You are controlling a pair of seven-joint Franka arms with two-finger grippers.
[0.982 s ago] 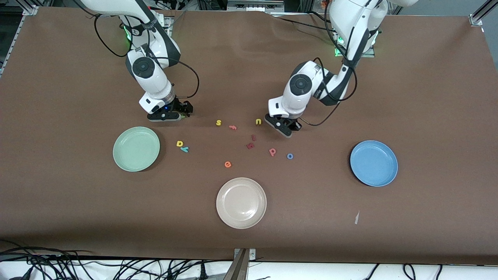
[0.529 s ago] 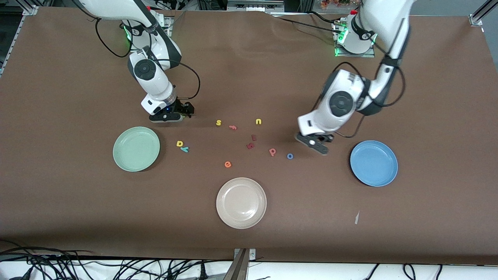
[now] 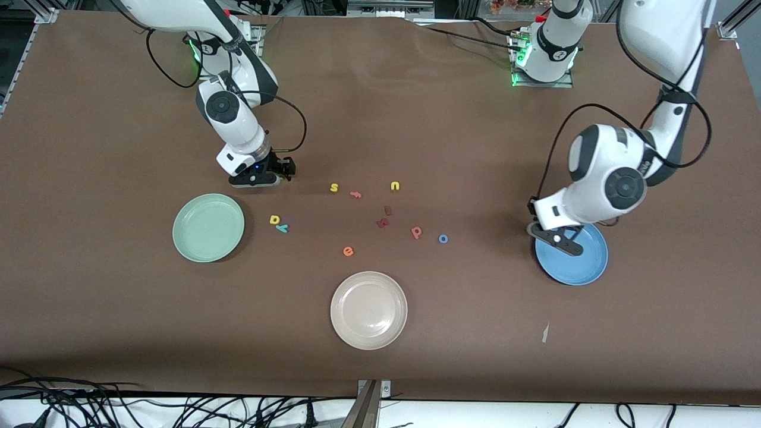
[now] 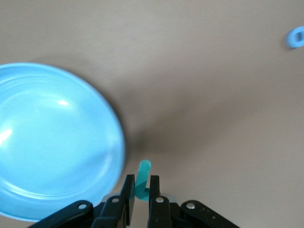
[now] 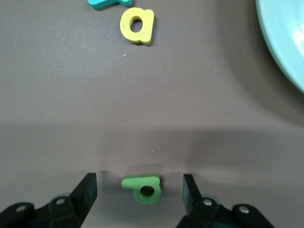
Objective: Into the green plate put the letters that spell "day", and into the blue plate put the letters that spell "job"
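Observation:
My left gripper [image 3: 556, 238] hangs over the edge of the blue plate [image 3: 581, 264] that faces the middle of the table. It is shut on the teal "j" [image 4: 143, 176], which stands upright between the fingers beside the plate's rim [image 4: 116, 142]. My right gripper [image 5: 139, 185] is low at the table, open, with a finger on either side of the green "d" [image 5: 142, 188] and a gap on both sides. In the front view that gripper [image 3: 261, 178] hides the "d". The yellow "a" [image 3: 274, 220] and teal "y" [image 3: 283, 228] lie beside the green plate [image 3: 208, 227]. The pink "b" [image 3: 416, 232] and blue "o" [image 3: 443, 239] lie mid-table.
A beige plate [image 3: 368, 310] sits nearest the front camera. A yellow "s" [image 3: 334, 188], orange "f" [image 3: 356, 194], yellow "u" [image 3: 395, 186], two dark red letters [image 3: 383, 222] and an orange "e" [image 3: 348, 251] are scattered mid-table. A white scrap [image 3: 545, 333] lies near the blue plate.
The left arm has swung from beside the yellow "u" over to the blue plate's edge, its gripper shut throughout. The right gripper has stayed over the "d" with its fingers drawing inward.

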